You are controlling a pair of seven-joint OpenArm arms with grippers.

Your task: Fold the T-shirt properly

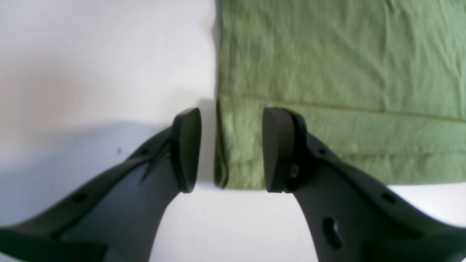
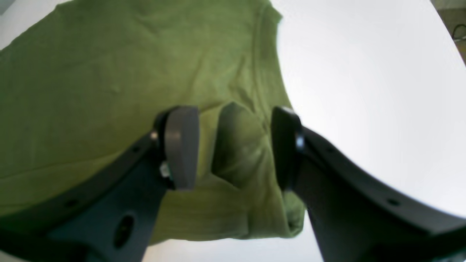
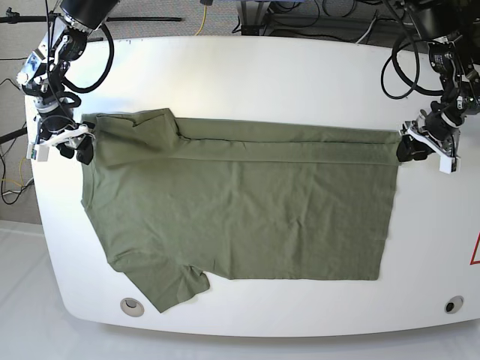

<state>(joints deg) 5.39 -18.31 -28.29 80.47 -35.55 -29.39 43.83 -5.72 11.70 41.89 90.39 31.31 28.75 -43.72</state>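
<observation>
Left gripper (image 1: pixel 231 151): open, fingers either side of the T-shirt's folded corner. Right gripper (image 2: pixel 233 149): open, above a rumpled corner. One green T-shirt (image 3: pixel 255 210): on my white table (image 3: pixel 300 315), spanning between both grippers, top band folded over.

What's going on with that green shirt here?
A two-armed robot is folding the olive T-shirt, which lies spread on a white table with a narrow strip folded over along its far edge. The left pincer and right pincer stand open at that strip's two ends.
</observation>
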